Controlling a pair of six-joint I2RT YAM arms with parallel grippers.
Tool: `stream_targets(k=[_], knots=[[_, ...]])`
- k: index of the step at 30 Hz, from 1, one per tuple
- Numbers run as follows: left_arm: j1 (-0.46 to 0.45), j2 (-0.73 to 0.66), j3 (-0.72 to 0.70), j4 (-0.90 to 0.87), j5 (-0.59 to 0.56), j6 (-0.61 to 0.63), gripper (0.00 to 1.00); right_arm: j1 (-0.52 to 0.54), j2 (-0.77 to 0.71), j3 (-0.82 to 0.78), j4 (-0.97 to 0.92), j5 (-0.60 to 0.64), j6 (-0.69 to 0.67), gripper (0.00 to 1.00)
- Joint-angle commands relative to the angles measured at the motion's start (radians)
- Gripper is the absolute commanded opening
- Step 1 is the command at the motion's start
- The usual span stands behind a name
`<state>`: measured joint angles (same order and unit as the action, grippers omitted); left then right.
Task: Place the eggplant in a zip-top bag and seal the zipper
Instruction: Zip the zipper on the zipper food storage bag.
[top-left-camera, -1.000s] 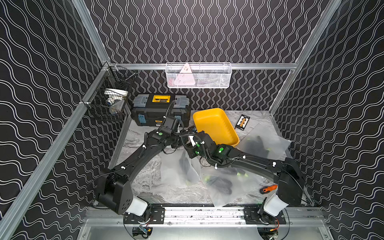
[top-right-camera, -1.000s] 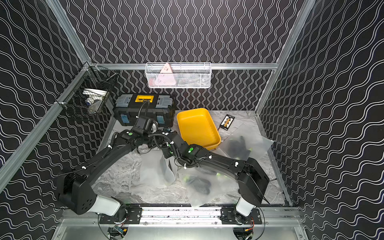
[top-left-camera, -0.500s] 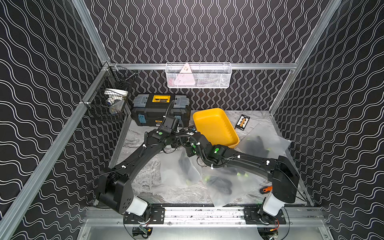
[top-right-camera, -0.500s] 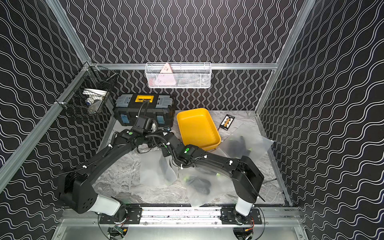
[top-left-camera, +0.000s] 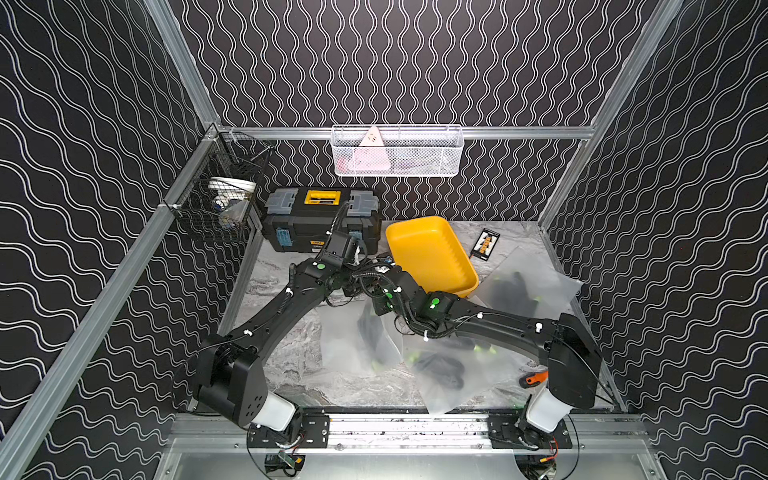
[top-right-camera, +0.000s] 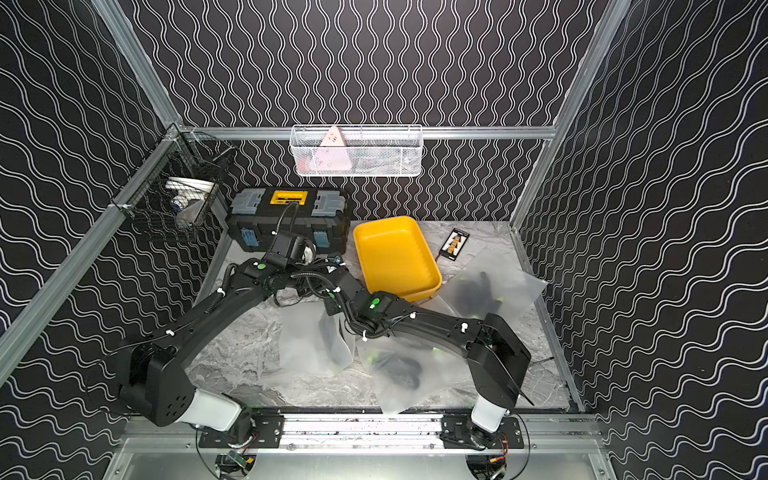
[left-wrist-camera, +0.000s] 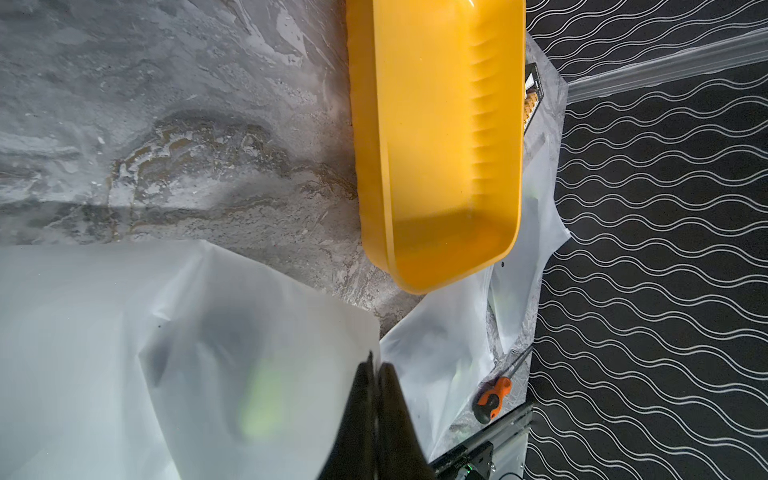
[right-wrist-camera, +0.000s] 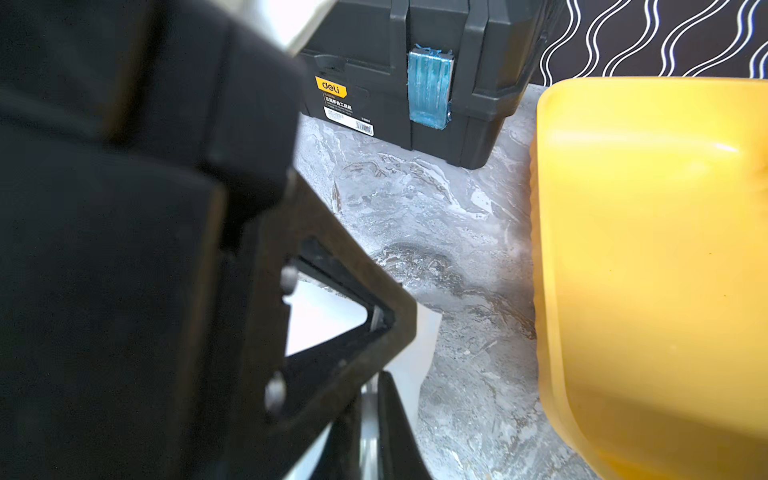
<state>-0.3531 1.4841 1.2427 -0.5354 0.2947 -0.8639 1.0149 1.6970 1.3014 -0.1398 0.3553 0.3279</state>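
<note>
Black wire basket (top-left-camera: 216, 208): hangs on the left rail above the back-left corner of the table (top-left-camera: 291, 374). It holds white bits too small to name.
Toolbox (top-left-camera: 320, 224): black with a yellow handle, along the back edge, left of centre.
Left gripper (left-wrist-camera: 376, 371): jaws pressed together on the edge of the zip-top bag (left-wrist-camera: 124, 332), with the film pinched between the tips.
Zip-top bag: frosted, mid-table. Its lower part lies on the surface and its far edge is raised to where the two wrists meet. I cannot tell whether the zipper is sealed.
Eggplant (top-left-camera: 371, 336): a dark shape inside that bag, showing through the film, with a green blur at one end in the left wrist view.
Right gripper (right-wrist-camera: 371, 399): tips closed with a pale strip of the bag's edge between them, just beside the left gripper's fingers.
Yellow tray (top-left-camera: 428, 253): empty, right of the toolbox, running from the back edge toward the centre.
Second bag (top-left-camera: 440, 370): near the front edge, right of centre, partly under the right arm, with a dark lump inside.
Third bag (top-left-camera: 528, 286): by the right edge. The tray's near corner overlaps it, and it has dark contents with green flecks.
Card (top-left-camera: 485, 245): small and black, near the back-right corner.
Screwdriver (top-left-camera: 534, 379): orange handle, at the front-right corner.
</note>
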Motion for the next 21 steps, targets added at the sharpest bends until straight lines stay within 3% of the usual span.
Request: stream_targets(k=[1,21], knots=[[0.022,-0.005,0.006,-0.016,-0.075,-0.01,0.0,0.0,-0.027,-0.016,-0.017,0.0,0.015,0.05],[0.115,-0.013,-0.019,-0.02,-0.155,-0.036,0.0,0.005,-0.249,-0.208,-0.119,-0.22,0.127,0.03]])
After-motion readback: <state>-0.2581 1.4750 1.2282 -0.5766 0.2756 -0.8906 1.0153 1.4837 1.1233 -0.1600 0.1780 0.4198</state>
